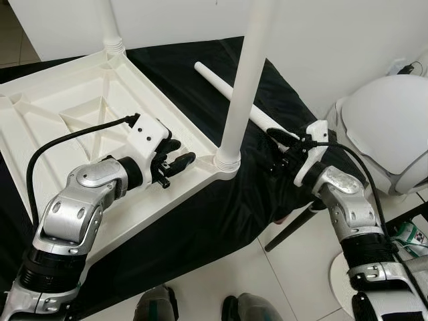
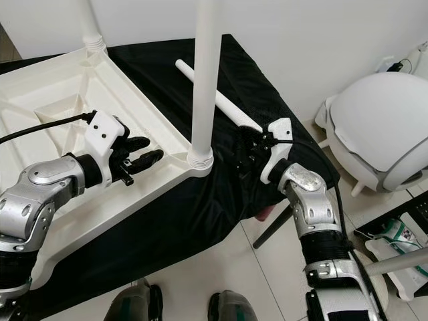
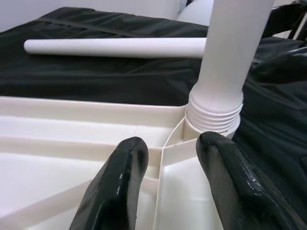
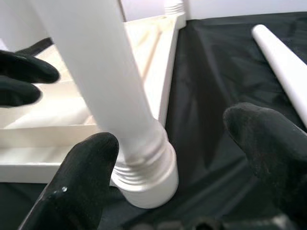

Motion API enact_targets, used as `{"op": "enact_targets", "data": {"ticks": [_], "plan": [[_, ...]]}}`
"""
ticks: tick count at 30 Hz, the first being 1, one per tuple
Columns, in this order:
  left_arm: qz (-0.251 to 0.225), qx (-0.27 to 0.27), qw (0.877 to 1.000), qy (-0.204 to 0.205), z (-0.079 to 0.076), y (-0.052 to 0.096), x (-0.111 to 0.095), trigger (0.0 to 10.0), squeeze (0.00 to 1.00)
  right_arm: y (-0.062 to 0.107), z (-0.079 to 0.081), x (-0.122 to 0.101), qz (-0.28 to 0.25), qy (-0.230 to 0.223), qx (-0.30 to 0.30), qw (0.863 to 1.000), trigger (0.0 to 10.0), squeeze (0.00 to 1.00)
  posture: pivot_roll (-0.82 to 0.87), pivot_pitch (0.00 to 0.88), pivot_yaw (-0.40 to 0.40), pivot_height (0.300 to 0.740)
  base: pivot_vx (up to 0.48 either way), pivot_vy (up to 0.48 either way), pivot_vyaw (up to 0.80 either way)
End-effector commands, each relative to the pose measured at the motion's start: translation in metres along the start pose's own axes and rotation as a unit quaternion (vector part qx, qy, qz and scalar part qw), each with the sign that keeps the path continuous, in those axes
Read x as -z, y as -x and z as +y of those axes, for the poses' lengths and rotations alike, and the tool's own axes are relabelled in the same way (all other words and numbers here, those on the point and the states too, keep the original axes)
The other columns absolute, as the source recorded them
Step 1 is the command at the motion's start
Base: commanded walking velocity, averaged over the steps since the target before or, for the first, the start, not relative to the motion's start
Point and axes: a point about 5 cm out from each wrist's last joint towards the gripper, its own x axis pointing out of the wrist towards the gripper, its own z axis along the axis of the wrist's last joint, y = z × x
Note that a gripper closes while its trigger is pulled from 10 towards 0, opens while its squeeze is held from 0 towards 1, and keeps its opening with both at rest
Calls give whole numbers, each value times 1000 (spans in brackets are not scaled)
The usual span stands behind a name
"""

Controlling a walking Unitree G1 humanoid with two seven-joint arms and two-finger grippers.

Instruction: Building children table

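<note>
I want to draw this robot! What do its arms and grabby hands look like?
Both arms are shiny silver metal with rounded joints and dark bands near the bottom. Each ends in a white block at the wrist. The left gripper and right gripper each have two long, glossy black fingers. A thin black cable loops along each arm to the wrist.

Both silver arms reach forward, left tool point(image 1: 175, 162) and right tool point(image 1: 284, 148) fingers parted.
</note>
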Motion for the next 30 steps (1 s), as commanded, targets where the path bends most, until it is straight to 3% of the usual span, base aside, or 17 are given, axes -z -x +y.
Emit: {"op": "enact_targets", "data": {"ticks": [1, 6, 10, 11, 15, 16, 30], "plan": [[-2, -78, 997, 6, 9, 2, -2, 10000, 0, -1, -1, -4, 2, 1, -26, 1000, 10000, 0, 18, 19, -60, 740, 0, 0, 0], [-28, -119, 992, 28, 12, 2, -5, 10000, 0, -5, -4, -9, 0, 6, -46, 999, 10000, 0, 29, 9, -64, 740, 0, 0, 0], [-52, -146, 987, 40, -3, -4, -3, 10000, 0, -17, -7, -14, -8, 14, -51, 999, 10000, 0, 35, 10, -69, 740, 0, 0, 0], [-57, -124, 990, 39, -17, -6, -1, 10000, 0, -23, -8, -14, -14, 7, -46, 999, 10000, 0, 45, 21, -79, 740, 0, 0, 0], [-58, -112, 991, 39, -22, -7, -1, 10000, 0, -25, -8, -14, -17, 3, -44, 999, 10000, 0, 45, 21, -79, 740, 0, 0, 0], [-58, -94, 994, 23, -30, -7, 1, 10000, 0, -31, -7, -11, -19, -4, -39, 999, 10000, 0, 53, 28, -83, 740, 0, 0, 0], [-83, -77, 993, 20, -38, -2, -6, 10000, 0, -60, 1, -2, -31, -45, -32, 998, 10000, 0, 64, 28, -88, 740, 0, 0, 0]]}}
